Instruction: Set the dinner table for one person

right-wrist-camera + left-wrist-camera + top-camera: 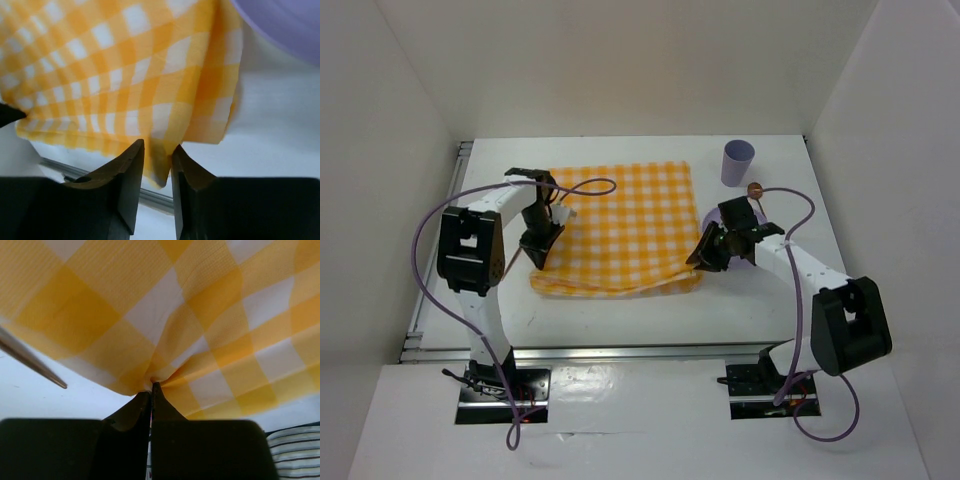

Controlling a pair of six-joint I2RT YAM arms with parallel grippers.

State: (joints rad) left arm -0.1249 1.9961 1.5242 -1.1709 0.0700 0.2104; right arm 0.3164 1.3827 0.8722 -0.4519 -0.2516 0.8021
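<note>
table: dinner table (620, 325), white top with silver rails, sits directly under both grippers; a bare strip shows on the near side of the cloth.
cloth: checked cloth (625, 225) lies mid-table, far edge flat, near edge rumpled and doubled over.
left gripper: left gripper (538, 255) at the cloth's near-left corner, jaws together and pinched on fabric, folds bunching at the tips.
right gripper: right gripper (706, 255) at the near-right corner, jaws apart; cloth edge hangs in the gap, apparently not clamped.
key relation: the cloth's near edge runs left-right between the grippers, table just below; only the left arm has a grip.
step (judged): flattening the cloth; the left corner needs laying down.
others: purple cup (737, 163) far right; purple plate (285, 20) just right of the cloth.
</note>
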